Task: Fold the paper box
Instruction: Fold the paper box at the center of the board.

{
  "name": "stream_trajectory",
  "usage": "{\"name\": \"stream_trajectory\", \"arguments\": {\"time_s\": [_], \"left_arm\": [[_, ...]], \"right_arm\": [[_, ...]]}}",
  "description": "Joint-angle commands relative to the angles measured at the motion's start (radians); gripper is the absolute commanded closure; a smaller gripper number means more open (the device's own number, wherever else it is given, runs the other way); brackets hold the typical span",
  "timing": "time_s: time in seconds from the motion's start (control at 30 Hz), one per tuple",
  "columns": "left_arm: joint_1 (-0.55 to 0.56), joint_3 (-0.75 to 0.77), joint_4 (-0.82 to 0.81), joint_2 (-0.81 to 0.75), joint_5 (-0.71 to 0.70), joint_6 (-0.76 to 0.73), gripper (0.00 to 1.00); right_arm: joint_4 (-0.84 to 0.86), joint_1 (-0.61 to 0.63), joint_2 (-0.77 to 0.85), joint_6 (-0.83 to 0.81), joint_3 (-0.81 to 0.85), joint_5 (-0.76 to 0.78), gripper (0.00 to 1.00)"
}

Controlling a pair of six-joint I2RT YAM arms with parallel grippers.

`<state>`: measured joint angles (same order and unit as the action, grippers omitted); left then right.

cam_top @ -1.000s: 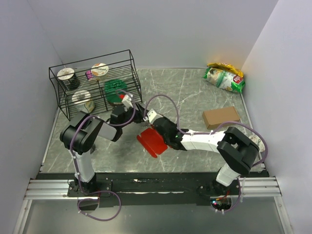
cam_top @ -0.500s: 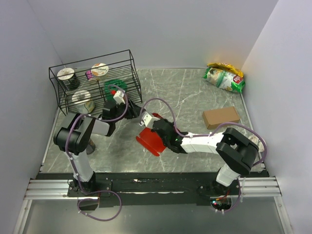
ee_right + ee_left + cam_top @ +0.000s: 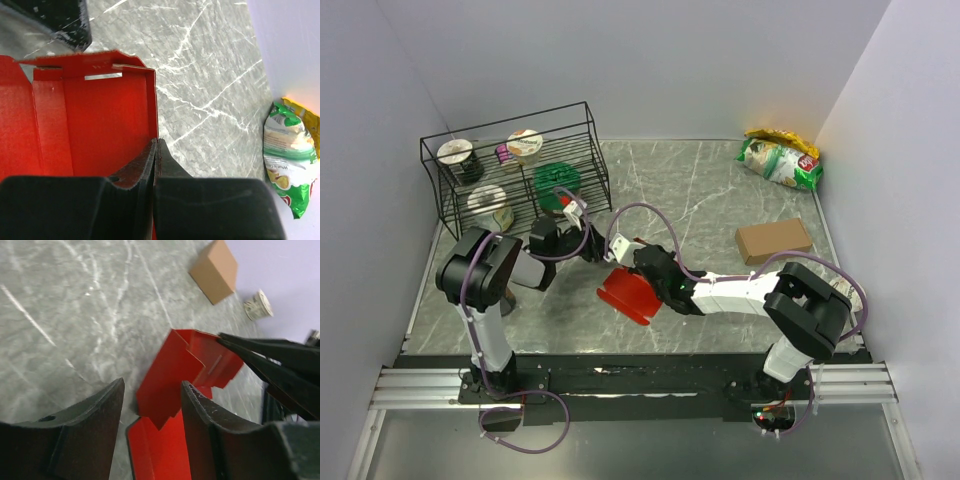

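Observation:
The paper box [image 3: 626,291] is a bright red creased card sheet, partly folded up, lying mid-table. My right gripper [image 3: 642,268] is shut on one raised side wall; in the right wrist view its jaws [image 3: 156,143] pinch the wall's edge, with the red inside of the box [image 3: 90,115] to the left. My left gripper [image 3: 596,247] hangs just left of the box. In the left wrist view it [image 3: 152,385] stands open, and a raised red flap [image 3: 165,385] shows between its fingers without touching them. The right gripper's black fingers [image 3: 265,360] reach in from the right.
A black wire rack [image 3: 510,170] with several cups and a green lid stands at the back left, close behind the left arm. A brown cardboard box [image 3: 773,240] lies to the right, and a green snack bag [image 3: 780,160] at the back right. A small paper cup [image 3: 257,305] lies beyond the brown box.
My left gripper swung back toward the rack, then came forward and right to the box's left side, and its jaws have narrowed somewhat. The right gripper has shifted the box slightly left.

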<state>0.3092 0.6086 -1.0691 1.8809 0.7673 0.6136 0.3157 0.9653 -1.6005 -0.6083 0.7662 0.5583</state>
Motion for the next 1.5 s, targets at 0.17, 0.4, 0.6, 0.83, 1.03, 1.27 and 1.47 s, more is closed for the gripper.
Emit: {"name": "stream_trajectory", "arguments": {"time_s": [0.17, 0.4, 0.6, 0.83, 1.03, 1.27, 1.47], "left_arm": [[0.014, -0.04, -0.293, 0.064, 0.116, 0.037, 0.46], [0.034, -0.03, -0.363, 0.107, 0.098, 0.046, 0.51], [0.031, -0.092, -0.503, 0.08, 0.05, 0.123, 0.55], [-0.002, -0.138, -0.429, -0.02, 0.001, 0.121, 0.33], [-0.002, -0.136, -0.187, -0.152, -0.062, -0.004, 0.34], [0.011, -0.109, -0.012, -0.183, -0.075, -0.167, 0.32], [0.065, -0.053, 0.136, -0.2, -0.137, -0.291, 0.3]], "right_arm": [[0.01, 0.007, 0.033, 0.033, 0.01, -0.017, 1.0], [0.011, 0.007, 0.034, 0.036, 0.002, -0.021, 1.0], [0.006, 0.006, 0.036, 0.048, -0.008, -0.012, 1.0], [0.039, 0.022, 0.051, -0.014, -0.027, 0.054, 1.0], [0.096, 0.064, -0.007, -0.097, -0.019, 0.101, 1.0], [0.054, 0.064, 0.007, -0.053, 0.019, 0.04, 1.0], [0.045, 0.069, -0.004, -0.056, 0.038, 0.032, 1.0]]}}
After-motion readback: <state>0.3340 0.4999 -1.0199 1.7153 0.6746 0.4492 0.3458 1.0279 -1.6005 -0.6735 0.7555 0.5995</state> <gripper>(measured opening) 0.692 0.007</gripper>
